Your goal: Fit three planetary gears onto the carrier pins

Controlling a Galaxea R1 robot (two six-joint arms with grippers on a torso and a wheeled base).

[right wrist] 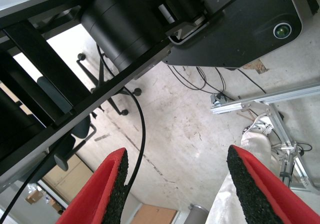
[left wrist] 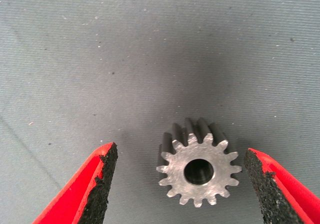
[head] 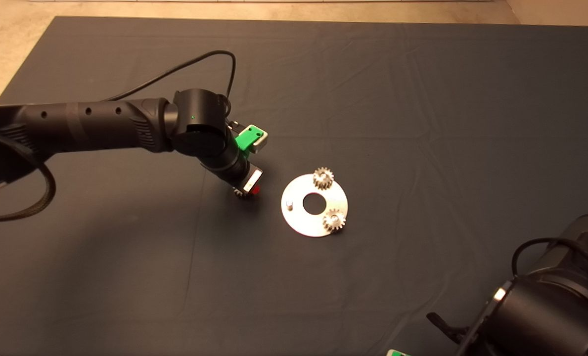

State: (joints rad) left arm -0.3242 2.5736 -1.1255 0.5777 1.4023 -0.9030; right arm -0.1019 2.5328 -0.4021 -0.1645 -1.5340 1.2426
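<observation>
A shiny round carrier disc point(head: 303, 217) with a large centre hole lies on the dark mat. Two planetary gears sit on its pins, one at the far edge point(head: 323, 178) and one at the near right edge point(head: 333, 220). One bare pin point(head: 289, 203) stands at the disc's left. The third gear point(left wrist: 198, 169) lies on the mat left of the disc, mostly hidden under the gripper in the head view point(head: 238, 192). My left gripper point(head: 247, 190) is low over it, open, with the gear between its fingers point(left wrist: 100, 184) and not touching them. My right gripper point(right wrist: 175, 189) is parked at the lower right, open.
The right arm's body point(head: 546, 296) fills the lower right corner of the mat. A black cable point(head: 190, 64) loops off the left arm. The right wrist view shows floor, a frame and chair bases past the mat's edge.
</observation>
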